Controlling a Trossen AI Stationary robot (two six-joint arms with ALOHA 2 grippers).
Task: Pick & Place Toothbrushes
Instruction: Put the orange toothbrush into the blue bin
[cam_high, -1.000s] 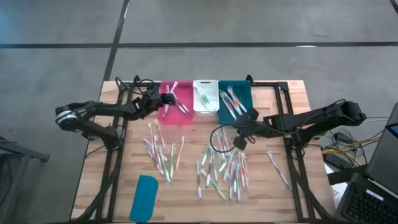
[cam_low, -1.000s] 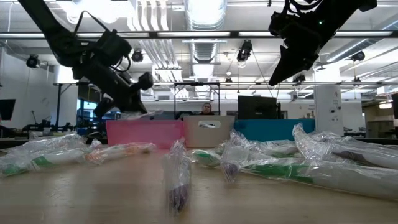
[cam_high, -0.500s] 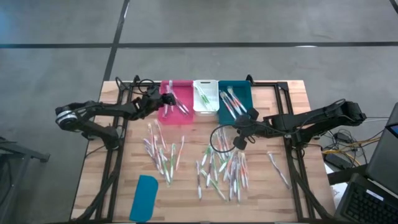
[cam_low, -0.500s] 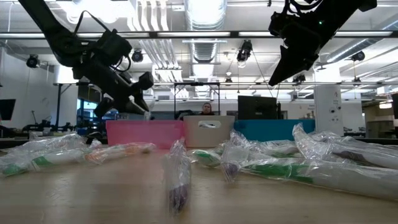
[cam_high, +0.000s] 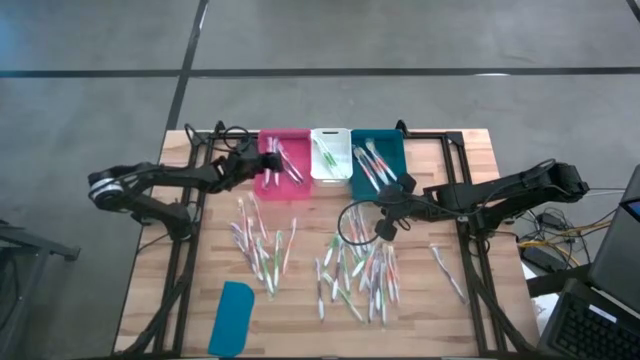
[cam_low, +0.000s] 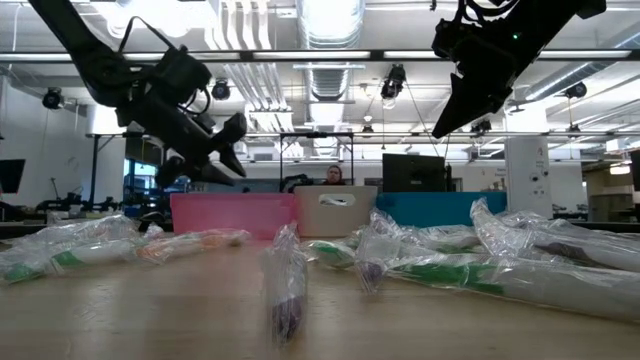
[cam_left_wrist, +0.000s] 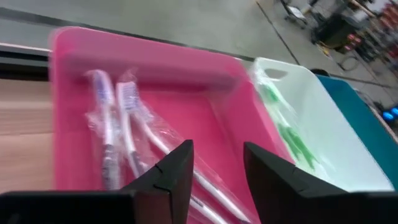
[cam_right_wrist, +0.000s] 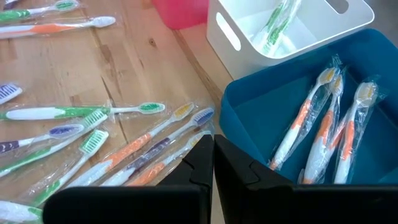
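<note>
Left gripper open, empty, over pink bin at table's far edge; lift clear. Right gripper shut, empty, beside teal bin.

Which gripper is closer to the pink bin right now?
Left. The left gripper hangs open over the pink bin; the right gripper, shut, is below the teal bin, farther away.

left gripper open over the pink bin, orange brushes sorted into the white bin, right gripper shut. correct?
Not quite: the orange brushes lie in the teal bin; the white bin holds green ones, as the right wrist view shows. The rest stands.
</note>
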